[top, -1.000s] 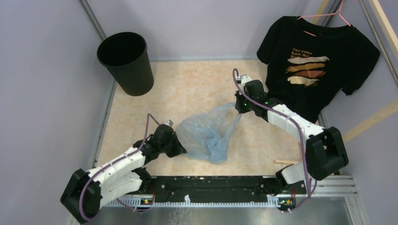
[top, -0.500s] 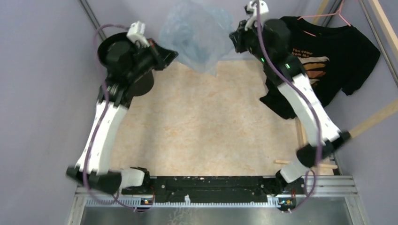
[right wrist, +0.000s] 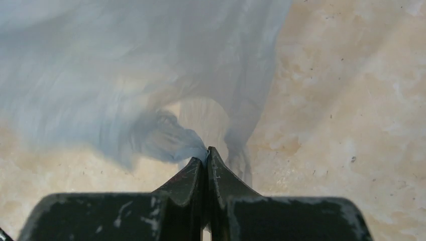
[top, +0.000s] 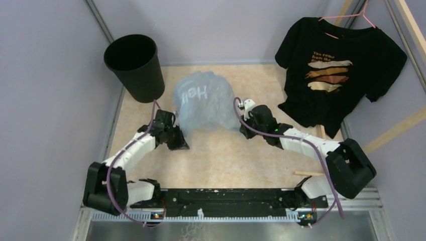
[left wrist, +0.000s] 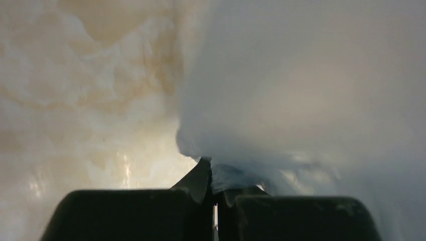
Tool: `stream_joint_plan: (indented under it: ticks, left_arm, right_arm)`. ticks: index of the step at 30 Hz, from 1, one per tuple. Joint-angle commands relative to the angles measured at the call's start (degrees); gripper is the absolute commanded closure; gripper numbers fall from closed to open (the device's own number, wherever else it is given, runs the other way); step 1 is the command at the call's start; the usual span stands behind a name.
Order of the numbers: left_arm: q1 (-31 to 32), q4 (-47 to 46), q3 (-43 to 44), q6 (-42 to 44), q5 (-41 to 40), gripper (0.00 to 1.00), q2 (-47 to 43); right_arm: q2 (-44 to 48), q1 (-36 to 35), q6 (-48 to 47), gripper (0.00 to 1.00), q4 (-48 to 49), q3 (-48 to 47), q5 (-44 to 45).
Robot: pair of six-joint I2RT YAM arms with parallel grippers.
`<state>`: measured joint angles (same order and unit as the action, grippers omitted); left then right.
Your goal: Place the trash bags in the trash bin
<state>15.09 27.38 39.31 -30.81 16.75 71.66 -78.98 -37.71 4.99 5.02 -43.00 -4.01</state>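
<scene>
Between two low, outstretched arms the trash bag [top: 206, 103] billows, clamped by the left pincer [left wrist: 211, 168] and right pincer [right wrist: 206, 153]; beyond the left pincer, apart, stands the trash bin [top: 143, 83]; open counter [top: 226, 155] lies in front of both.

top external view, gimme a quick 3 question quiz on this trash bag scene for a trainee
1. True or false: the trash bag is already inside the trash bin.
2. Of the left gripper and the right gripper, which is shut on the trash bag? A) left only B) right only C) both
3. Fill in: in the top view, the black T-shirt hangs at the far ___ corner.

Key
1. False: it sits outside the bin, to its right, between the two grippers.
2. C: each wrist view shows plastic pinched between closed fingers.
3. right
</scene>
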Motion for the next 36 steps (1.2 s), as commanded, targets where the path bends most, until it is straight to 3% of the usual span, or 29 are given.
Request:
stream_joint_plan:
  ticks: [1,6,10,13,15,17,20,22,24,27,31,33,36]
  left_arm:
    - [-0.1,-3.5,13.8,1.0,4.0,1.00,-9.0]
    - [0.0,4.5,45.9,5.6,9.8,1.00,-6.2]
    - [0.0,0.2,58.2,5.2,10.0,1.00,-10.7]
    - [0.0,-7.6,53.0,4.4,7.5,1.00,-18.7]
    - [0.0,-11.0,44.9,3.7,4.3,1.00,-22.6]
    - [0.0,-9.3,34.7,1.9,0.6,1.00,-23.5]
    - [-0.1,2.1,23.4,-1.3,-2.2,1.00,-17.3]
    - [0.0,6.7,16.4,-1.4,-0.8,1.00,-12.0]
    - [-0.1,4.4,7.5,-2.7,1.3,1.00,-10.8]
    - [-0.1,-0.6,-1.0,-4.6,6.1,1.00,-15.1]
    - [-0.1,-2.9,2.9,-3.8,8.5,1.00,-21.4]
    - [-0.1,-1.9,10.7,-1.8,8.2,1.00,-21.7]
    - [-0.1,1.9,29.0,3.0,10.0,1.00,-18.2]
  right_arm:
    - [7.8,-0.2,1.1,1.00,-0.9,-11.6,-0.4]
    - [11.1,-0.5,-4.7,1.00,-14.4,-34.0,1.1]
    - [19.5,-0.8,-3.9,1.00,-10.7,-41.4,-4.7]
    - [28.8,-0.9,-2.2,1.00,1.8,-32.9,-10.7]
    - [34.8,-0.8,-3.3,1.00,10.5,-23.4,-12.8]
    - [36.6,-0.8,-4.7,1.00,14.6,-14.5,-9.6]
    - [30.6,-0.8,-4.8,1.00,9.1,-6.0,5.7]
    - [23.0,-0.8,3.6,1.00,-3.6,-5.0,14.1]
    - [17.9,-0.8,6.8,1.00,-8.3,-2.5,8.1]
    - [19.4,-2.3,10.5,1.00,-3.2,4.5,-0.6]
    - [25.9,-2.5,8.1,1.00,-4.7,1.0,2.7]
    - [27.2,-2.4,3.7,1.00,-9.2,-6.0,4.9]
    - [27.1,-2.5,-1.8,1.00,-14.6,-19.7,6.1]
